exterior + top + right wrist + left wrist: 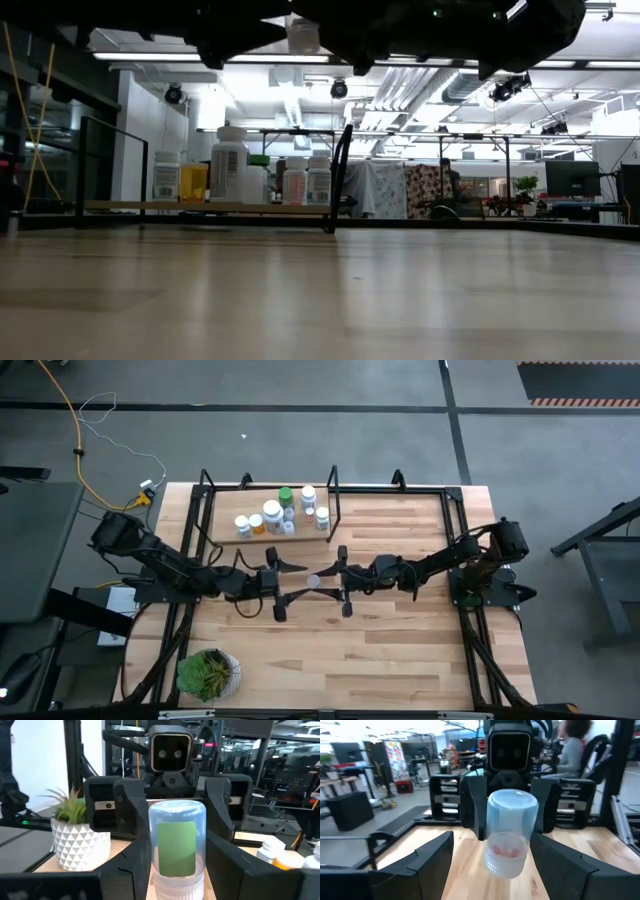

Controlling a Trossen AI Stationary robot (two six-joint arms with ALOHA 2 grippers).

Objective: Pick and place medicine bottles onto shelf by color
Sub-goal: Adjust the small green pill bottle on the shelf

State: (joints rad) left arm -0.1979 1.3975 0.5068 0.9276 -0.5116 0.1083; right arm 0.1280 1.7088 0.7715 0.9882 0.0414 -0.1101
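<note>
Wooden table (400,660), pale translucent bottle (511,832) upside down, green label

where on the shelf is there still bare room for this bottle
The shelf's left end, between its left posts and the bottles, is bare plank. Its middle and right end are crowded up to the right post. The open table in front, right of the plant, is also bare.

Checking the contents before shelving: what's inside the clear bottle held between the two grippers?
In the clear bottle, a few pinkish pills lie near the white cap end. From the right wrist view a green label covers the contents.
</note>
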